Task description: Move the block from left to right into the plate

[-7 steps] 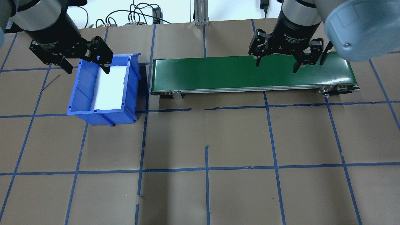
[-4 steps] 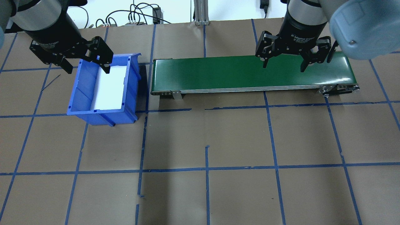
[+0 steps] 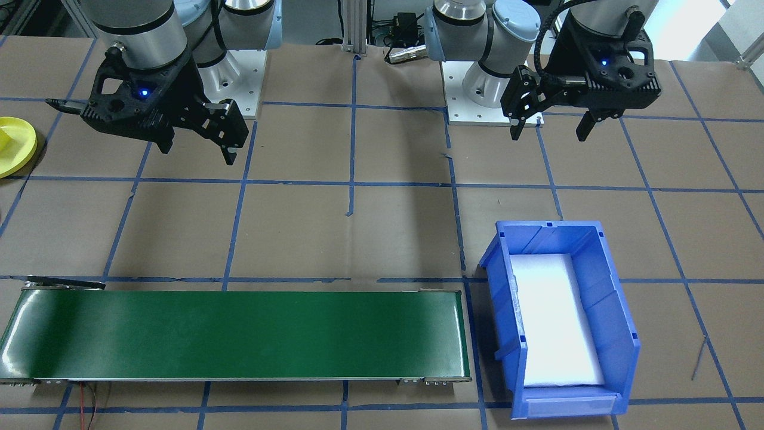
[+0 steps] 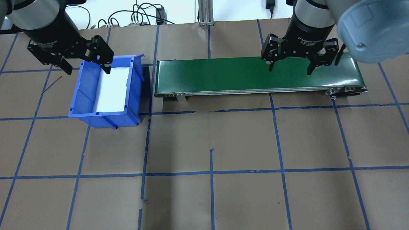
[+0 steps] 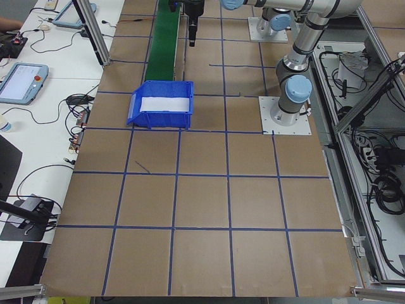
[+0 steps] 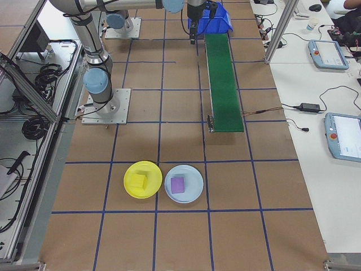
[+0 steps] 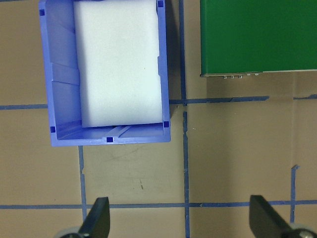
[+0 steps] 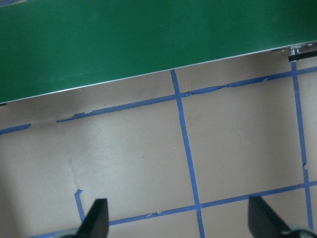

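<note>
The yellow plate point(image 6: 142, 179) lies on the table beyond the belt's right end, and its edge shows at the left border of the front-facing view point(image 3: 15, 146). A yellow block point(image 6: 139, 181) rests in it. My left gripper point(image 4: 88, 69) hangs open and empty over the table in front of the blue bin point(image 4: 83, 92); its wrist view point(image 7: 181, 220) looks down on bare table beside the bin. My right gripper point(image 4: 289, 70) is open and empty above the table in front of the green conveyor belt point(image 4: 223, 75), far from the plate.
A pale blue plate point(image 6: 184, 183) with a purple block point(image 6: 178, 184) sits next to the yellow one. The bin point(image 3: 615, 310) holds a white foam pad. Blue tape lines cross the brown table. Cables and tablets lie on the side benches.
My right gripper has shifted a little to the right in front of the belt. My left gripper has hardly moved. Both stay open.
</note>
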Controlling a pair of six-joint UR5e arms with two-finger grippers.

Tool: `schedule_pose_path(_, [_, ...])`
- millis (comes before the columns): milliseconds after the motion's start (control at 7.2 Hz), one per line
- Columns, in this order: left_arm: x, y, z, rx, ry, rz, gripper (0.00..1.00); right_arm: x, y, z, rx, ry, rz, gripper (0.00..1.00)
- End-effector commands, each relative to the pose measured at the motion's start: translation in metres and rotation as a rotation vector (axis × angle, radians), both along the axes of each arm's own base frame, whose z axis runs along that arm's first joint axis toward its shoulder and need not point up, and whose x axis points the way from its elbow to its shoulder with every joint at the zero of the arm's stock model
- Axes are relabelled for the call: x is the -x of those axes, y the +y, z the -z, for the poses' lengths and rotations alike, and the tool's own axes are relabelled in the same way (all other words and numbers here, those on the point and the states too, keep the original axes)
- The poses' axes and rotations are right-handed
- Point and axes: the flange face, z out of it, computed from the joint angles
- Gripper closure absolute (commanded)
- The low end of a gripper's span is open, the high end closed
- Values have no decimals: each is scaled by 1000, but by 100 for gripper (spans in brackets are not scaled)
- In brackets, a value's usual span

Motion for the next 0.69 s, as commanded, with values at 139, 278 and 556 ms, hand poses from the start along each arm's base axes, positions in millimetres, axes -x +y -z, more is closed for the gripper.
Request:
schedule_pose_path(139, [-4, -10, 0, -1, 2, -9, 0, 3, -1, 3, -1, 3, 5, 0])
schedule_pose_path(278, [-4, -10, -1, 1, 5, -18, 0, 3, -1, 3, -1, 3, 6, 0])
schedule_pose_path(556, [-3, -9, -2, 2, 8, -20, 0, 4, -1, 4, -3, 12, 7, 0])
